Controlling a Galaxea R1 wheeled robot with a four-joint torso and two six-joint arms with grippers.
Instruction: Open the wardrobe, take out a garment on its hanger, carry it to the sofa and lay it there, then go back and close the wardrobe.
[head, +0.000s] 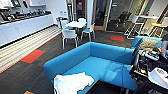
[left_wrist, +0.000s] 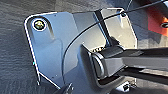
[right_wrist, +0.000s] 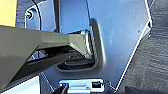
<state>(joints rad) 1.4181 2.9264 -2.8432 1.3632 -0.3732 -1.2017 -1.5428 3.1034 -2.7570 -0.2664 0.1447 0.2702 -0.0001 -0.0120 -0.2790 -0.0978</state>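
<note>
You have one white garment (head: 72, 83) lying crumpled on the near end of the one big blue sofa (head: 100, 62); its long axis runs roughly across the seat. Whether either gripper is wide or narrow, I can't tell.

I am looking into a big office break room. A long dark worktop (head: 25, 23) with white cupboards runs along one wall, and kitchen machines stand on it. In the middle there is a small white table (head: 75, 24) with white and blue chairs (head: 69, 35) around it. Near me sits a big blue sofa (head: 100, 62). The floor is dark carpet (head: 22, 75) with orange squares (head: 32, 56). Far back I see glass doors (head: 101, 13), and beside them a high table with tall stools (head: 133, 23). It looks like a place where workers eat and rest.
</note>
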